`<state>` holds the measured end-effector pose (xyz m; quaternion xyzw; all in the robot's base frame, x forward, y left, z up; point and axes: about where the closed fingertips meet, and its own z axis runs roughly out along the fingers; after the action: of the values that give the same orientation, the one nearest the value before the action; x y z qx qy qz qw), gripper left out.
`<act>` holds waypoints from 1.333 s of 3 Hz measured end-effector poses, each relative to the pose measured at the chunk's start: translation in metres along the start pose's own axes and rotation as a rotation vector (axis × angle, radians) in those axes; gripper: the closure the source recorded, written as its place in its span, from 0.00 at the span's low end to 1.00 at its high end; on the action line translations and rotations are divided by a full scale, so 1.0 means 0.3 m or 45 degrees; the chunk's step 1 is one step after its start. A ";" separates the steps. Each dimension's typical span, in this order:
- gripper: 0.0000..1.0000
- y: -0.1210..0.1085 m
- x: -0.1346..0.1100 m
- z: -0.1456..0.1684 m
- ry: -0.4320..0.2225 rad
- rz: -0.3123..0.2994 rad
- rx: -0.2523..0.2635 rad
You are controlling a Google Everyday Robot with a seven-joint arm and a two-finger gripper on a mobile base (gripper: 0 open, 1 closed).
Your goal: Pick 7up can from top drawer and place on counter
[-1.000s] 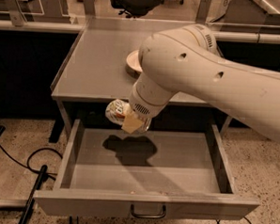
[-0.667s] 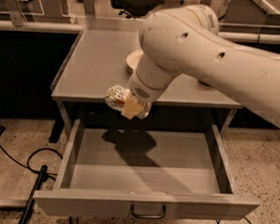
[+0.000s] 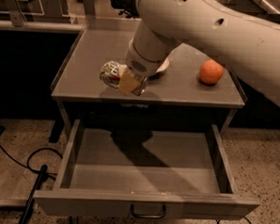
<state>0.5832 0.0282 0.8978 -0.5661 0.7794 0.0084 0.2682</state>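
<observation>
Dim; tool (image 3: pixel 128 83) above counter (image 3: pixel 86 66), drawer (image 3: pixel 147 199) shadowed

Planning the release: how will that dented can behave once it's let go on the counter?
The 7up can, held in the gripper over the front edge of the counter, looks dented: probably thin-walled, light, easily crushed. It seems tilted sideways, so it may roll if released.

The 7up can (image 3: pixel 111 73) is seen as thin, wrinkled metal with a dull shine, clasped by the hand (image 3: pixel 123 80) above the front edge of the tabletop (image 3: pixel 88 59). The tabletop and the top drawer (image 3: pixel 146 167) are finished in smooth, matt grey metal. The drawer handle (image 3: pixel 147 214) is made of dark wire. The arm (image 3: pixel 219 33) is shelled in smooth cream plastic.
</observation>
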 end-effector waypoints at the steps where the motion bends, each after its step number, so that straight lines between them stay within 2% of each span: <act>1: 1.00 -0.007 -0.016 0.043 0.008 0.006 -0.027; 3: 1.00 -0.049 -0.213 0.148 -0.044 -0.072 -0.082; 4: 1.00 -0.064 -0.296 0.195 -0.043 -0.120 -0.116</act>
<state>0.6434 0.1178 0.8912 -0.6137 0.7460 0.0409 0.2553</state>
